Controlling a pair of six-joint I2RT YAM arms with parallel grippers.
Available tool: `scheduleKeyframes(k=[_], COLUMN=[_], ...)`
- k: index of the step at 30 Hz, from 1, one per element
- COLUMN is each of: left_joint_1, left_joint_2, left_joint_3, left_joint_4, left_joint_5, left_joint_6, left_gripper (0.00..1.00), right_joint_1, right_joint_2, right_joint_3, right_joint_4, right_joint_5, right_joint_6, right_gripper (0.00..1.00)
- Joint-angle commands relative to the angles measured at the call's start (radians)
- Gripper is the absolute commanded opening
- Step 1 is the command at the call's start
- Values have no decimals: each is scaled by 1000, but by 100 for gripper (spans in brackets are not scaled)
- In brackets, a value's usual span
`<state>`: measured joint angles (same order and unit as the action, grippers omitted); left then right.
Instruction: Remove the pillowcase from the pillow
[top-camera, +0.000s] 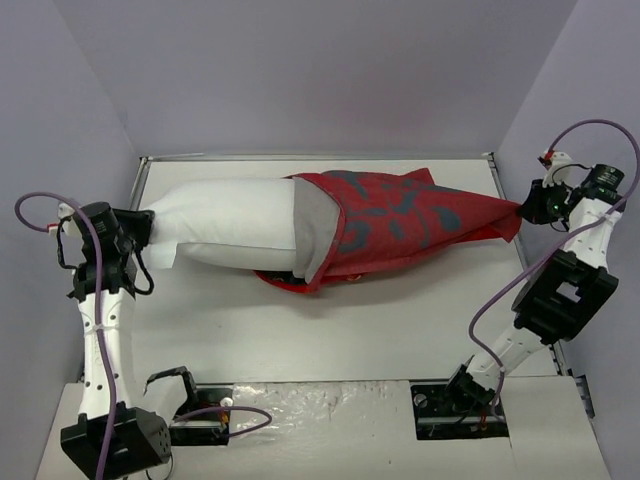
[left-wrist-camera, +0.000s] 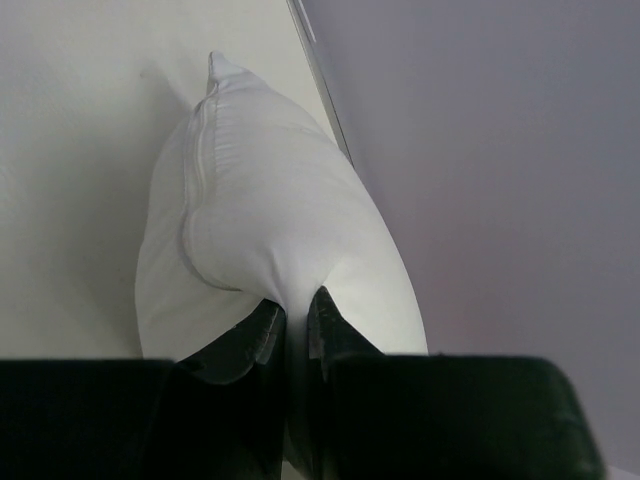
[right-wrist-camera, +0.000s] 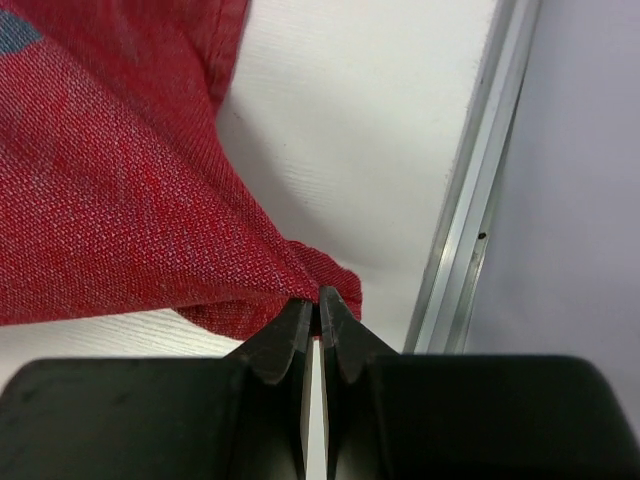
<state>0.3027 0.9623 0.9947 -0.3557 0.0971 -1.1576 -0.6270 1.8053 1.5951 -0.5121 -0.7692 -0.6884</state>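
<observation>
Pale lilac walls (top-camera: 300, 70) close in a white counter (top-camera: 350, 330) on three sides.

The left tool (left-wrist-camera: 297, 305) is closed on the pillow (left-wrist-camera: 270, 210). Its two dark fingers pinch a fold of the white cloth at the end of the pillow, and the cloth is pulled into a small crease between them. From above, this tool (top-camera: 148, 228) stands at the left edge of the counter, close to the left wall.

The right tool (right-wrist-camera: 318, 300) is also closed, and it grips the tip of the pillowcase (right-wrist-camera: 120, 190). The red woven cloth is drawn to a point that goes in between the fingers. From above, this tool (top-camera: 525, 210) is at the right edge of the counter, beside the metal rail (right-wrist-camera: 480, 200) and the right wall.

The pillow (top-camera: 225, 228) lies across the middle of the counter. Its left part is bare and its right part sits inside the pillowcase (top-camera: 400, 220). The mouth of the pillowcase is open near the middle of the pillow, with a grey strip turned back at the rim. The right end of the case is stretched thin toward the right tool. On the red cloth there are grey-blue shapes, but I cannot read any characters in them.

Both tools have little room outward, because the walls are near. A wide bare band of counter lies between the pillow and the arm bases, and a narrow band lies behind the pillow.
</observation>
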Motion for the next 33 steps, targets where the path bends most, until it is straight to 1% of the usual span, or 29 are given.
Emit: scheduleKeyframes(k=[1, 5, 6, 8, 9, 11, 13, 22, 26, 28, 30, 31, 32, 33], left_joint_1=[82, 113, 116, 124, 127, 134, 134, 136, 136, 136, 134, 134, 133, 127], left_joint_2=[4, 36, 47, 64, 70, 81, 87, 119, 171, 185, 204, 208, 211, 210], left_joint_3=[142, 246, 296, 350, 404, 444, 487, 551, 657, 688, 688, 674, 653, 597], left_joint_4=[100, 67, 51, 26, 15, 1, -8, -37, -66, -66, -36, -16, 35, 61], left_joint_5=[-137, -148, -155, -192, -204, -224, -232, -227, -231, -223, -156, -119, -32, 5], left_joint_6=[45, 94, 107, 150, 162, 190, 203, 259, 305, 303, 279, 241, 217, 175], left_gripper=[2, 2, 2, 2, 2, 2, 2, 2, 2, 2, 2, 2, 2, 2], right_joint_1=[-101, -146, -155, -184, -197, -232, -252, -353, -370, -367, -321, -286, -190, -136], right_joint_2=[-61, -107, -121, -152, -156, -159, -150, -135, -133, -139, -150, -150, -152, -165], right_joint_3=[5, -21, -32, -40, -41, -32, -17, -20, -14, -33, -46, -37, -28, -40], right_joint_4=[144, 178, 202, 257, 271, 300, 304, 311, 310, 307, 195, 94, -130, -304], right_joint_5=[61, 12, -8, -27, -42, -62, -79, -104, -117, -154, -227, -246, -243, -233], right_joint_6=[29, 58, 72, 131, 154, 217, 239, 242, 240, 230, 146, 50, -188, -380], right_gripper=[0, 0, 0, 0, 0, 0, 0, 0, 0, 0, 0, 0, 0, 0])
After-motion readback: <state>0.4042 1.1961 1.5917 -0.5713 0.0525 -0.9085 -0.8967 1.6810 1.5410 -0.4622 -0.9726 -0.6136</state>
